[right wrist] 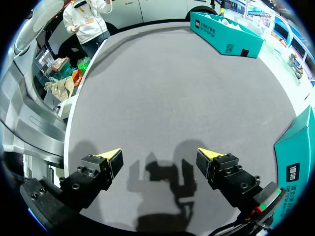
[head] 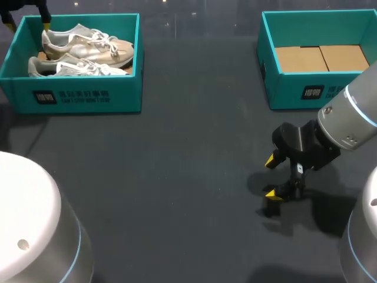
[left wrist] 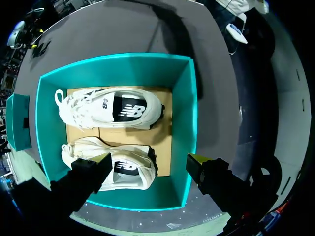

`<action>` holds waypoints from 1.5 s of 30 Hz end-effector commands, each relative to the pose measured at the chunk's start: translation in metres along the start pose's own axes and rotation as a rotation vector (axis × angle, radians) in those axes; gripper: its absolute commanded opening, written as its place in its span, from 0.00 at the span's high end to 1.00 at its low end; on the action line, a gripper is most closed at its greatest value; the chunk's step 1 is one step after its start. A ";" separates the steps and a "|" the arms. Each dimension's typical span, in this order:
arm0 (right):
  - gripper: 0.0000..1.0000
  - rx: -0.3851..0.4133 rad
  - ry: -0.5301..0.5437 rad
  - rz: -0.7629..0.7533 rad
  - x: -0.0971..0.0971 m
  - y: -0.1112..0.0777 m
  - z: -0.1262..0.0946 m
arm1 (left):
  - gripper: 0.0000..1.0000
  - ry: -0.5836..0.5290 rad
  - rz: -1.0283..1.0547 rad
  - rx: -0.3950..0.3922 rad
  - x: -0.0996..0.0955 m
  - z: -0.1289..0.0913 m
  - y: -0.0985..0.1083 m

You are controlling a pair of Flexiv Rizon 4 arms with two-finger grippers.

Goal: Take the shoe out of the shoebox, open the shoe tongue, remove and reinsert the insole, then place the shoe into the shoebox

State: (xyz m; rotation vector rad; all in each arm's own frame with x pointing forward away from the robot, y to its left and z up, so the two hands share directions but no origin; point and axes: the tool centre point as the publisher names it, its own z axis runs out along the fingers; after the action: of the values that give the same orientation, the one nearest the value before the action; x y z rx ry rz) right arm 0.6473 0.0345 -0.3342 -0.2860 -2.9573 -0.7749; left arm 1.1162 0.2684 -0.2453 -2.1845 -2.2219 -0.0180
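Plainly, the left gripper point(left wrist: 150, 163) hung spread over the box point(left wrist: 191, 113), a shoe point(left wrist: 129, 169) beneath it, off-centre; it should centre on that shoe's heel before descending; the right gripper point(head: 271, 177) sat spread, well apart.

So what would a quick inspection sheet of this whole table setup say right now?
Surface: dark grey table, bare in the middle.
Job's things: rear sneaker and front sneaker, both white, lie side by side in the left shoebox; the right shoebox shows only its cardboard floor.
Clutter: nothing seen.
Grippers: left gripper open, above the left shoebox; right gripper open over bare table, in front of the right shoebox, holding nothing.
Cables: black cable by the right gripper.
Surroundings: a person standing beyond the table, bags and other items nearby.
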 end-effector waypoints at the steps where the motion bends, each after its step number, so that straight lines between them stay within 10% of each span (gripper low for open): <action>1: 0.00 0.001 -0.003 0.000 0.001 0.000 0.001 | 0.00 -0.006 0.026 -0.081 0.001 0.002 -0.044; 14: 0.00 0.001 -0.003 0.000 0.001 0.000 0.001 | 0.00 0.018 0.031 -0.064 0.007 0.030 -0.074; 45: 0.00 0.001 -0.003 0.000 0.001 0.000 0.001 | 0.11 0.021 0.002 -0.014 0.000 0.101 -0.056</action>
State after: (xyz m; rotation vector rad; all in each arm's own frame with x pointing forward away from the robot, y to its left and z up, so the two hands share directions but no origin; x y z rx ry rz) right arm 0.6473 0.0345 -0.3342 -0.2859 -2.9573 -0.7749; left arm 1.0519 0.2687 -0.3394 -2.1878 -2.2222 -0.0718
